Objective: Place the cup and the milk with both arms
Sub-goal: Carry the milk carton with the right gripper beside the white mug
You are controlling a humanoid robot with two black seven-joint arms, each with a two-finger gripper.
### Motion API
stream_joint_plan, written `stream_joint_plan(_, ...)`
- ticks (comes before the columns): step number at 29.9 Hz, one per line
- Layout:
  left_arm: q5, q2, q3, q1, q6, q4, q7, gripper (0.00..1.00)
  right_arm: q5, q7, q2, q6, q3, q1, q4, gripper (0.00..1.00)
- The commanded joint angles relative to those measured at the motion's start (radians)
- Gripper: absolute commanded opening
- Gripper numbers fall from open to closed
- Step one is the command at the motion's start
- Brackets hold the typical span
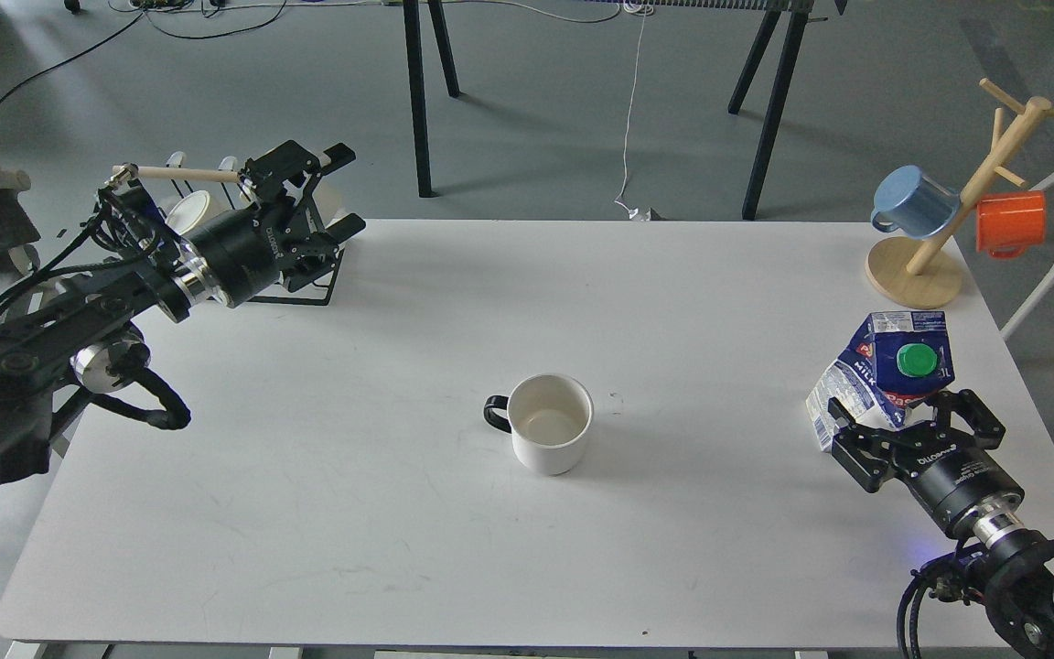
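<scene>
One cup (550, 426) stands upright at the centre of the white tabletop (399, 531), its small black handle pointing to the frame's left; its cream inside holds nothing. One milk (884, 375) carton sits at the right of the frame, dented and leaning, green screw cap facing up, with "MILK" readable on its blue side and part of a red logo below the cap.

The right claw (907, 426) comes in from the lower right and pinches the milk, one finger on each side of the carton's lower body. Pale lettering on the claw's base is too small to read.

The left claw (339, 192) hangs in the upper left of the frame, over the tabletop's far left corner, its two fingers spread apart with nothing between them.

Behind that arm stands a black wire rack (307, 284) with a wooden bar and pale mugs (190, 210), partly hidden; their number cannot be told.

At the upper right, a wooden mug tree (916, 275) carries two mugs: one blue mug (913, 201) and one orange mug (1010, 222).
</scene>
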Motion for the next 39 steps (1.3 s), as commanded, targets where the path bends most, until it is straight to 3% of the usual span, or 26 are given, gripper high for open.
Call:
stream_joint_plan(1,0.000,0.001,-0.001,0.003,0.000,0.001,0.000,0.96,0.000,0.000,0.011,0.000,0.001,-0.003,-0.002,0.81)
stream_joint_plan(4,0.000,0.000,0.001,0.005,0.000,0.008,0.000,0.97,-0.002,0.000,0.011,0.000,0.003,-0.003,0.003,0.48)
stream_joint_plan(7,0.000,-0.002,0.001,0.009,0.000,0.008,0.000,0.97,-0.003,-0.001,0.011,0.000,0.009,-0.001,0.009,0.40)
stream_joint_plan(18,0.000,-0.002,0.002,0.017,0.000,0.008,0.000,0.97,-0.019,0.000,0.035,0.000,0.009,0.003,0.076,0.39)
stream_joint_plan(39,0.001,0.000,0.002,0.019,0.000,0.009,0.000,0.97,-0.249,0.002,0.243,0.000,-0.060,0.016,0.127,0.40)
